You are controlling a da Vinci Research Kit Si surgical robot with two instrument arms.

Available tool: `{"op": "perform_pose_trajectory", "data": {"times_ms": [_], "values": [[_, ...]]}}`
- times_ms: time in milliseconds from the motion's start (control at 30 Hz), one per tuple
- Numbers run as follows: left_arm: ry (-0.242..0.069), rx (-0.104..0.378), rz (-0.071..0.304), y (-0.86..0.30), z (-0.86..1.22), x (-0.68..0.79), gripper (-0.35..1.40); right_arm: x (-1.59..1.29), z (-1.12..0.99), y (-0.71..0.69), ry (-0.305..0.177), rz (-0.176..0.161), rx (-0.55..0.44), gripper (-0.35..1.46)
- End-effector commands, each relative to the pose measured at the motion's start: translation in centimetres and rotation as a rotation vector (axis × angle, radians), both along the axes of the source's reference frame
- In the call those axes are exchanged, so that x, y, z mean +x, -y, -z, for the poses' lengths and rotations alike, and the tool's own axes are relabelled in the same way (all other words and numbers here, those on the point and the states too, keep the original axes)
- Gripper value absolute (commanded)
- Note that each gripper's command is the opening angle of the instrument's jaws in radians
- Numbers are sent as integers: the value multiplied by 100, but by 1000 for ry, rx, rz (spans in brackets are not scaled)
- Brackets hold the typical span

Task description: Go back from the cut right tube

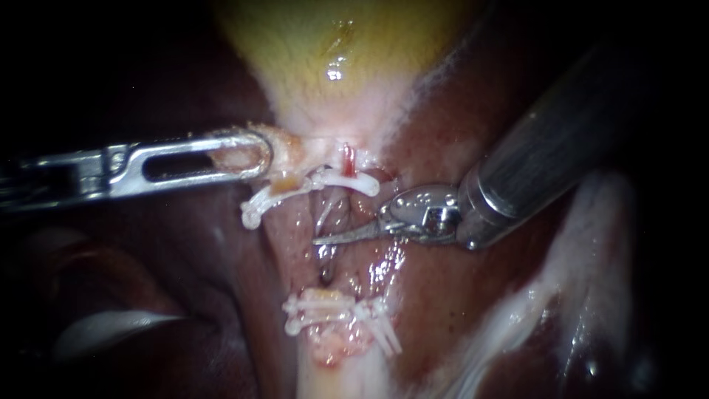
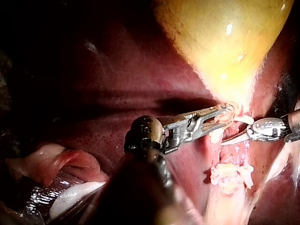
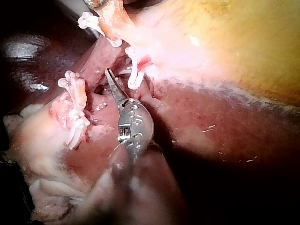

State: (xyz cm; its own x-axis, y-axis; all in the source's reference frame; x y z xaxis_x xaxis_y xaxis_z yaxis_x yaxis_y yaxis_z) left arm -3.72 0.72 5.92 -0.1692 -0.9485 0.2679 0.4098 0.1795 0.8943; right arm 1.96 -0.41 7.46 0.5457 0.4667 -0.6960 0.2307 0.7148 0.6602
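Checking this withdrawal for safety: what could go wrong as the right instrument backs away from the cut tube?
The right instrument has its pointed tip in the gap between the upper clips and the lower clips. Drifting sideways while backing out could snag a clip or scratch the liver. The left instrument is shut on tissue beside the upper clips, so extra pull there might strain them.

This is a surgical work site, seen close up on bare organs. A dark red liver (image 1: 473, 133) and a yellow gallbladder (image 1: 340, 44) surround the jaws of the slender metal left instrument (image 1: 255, 155) and right instrument (image 1: 325, 240). White clips (image 1: 347, 181) clamp pale tissue just beside the right instrument's jaws.
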Motion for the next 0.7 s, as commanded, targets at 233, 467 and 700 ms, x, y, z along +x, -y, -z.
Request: {"op": "perform_pose_trajectory", "data": {"times_ms": [233, 467, 700], "values": [[1, 0, -1, -1, -2, 1, -35, -1, 4, 4, 1, 13, 20, -35], [1, -1, -1, 0, -2, 1, -35, -2, 6, 5, 16, 16, 33, -35], [1, -1, -1, 0, -2, 1, -35, -5, 12, 11, 21, 4, 29, 26]]}}
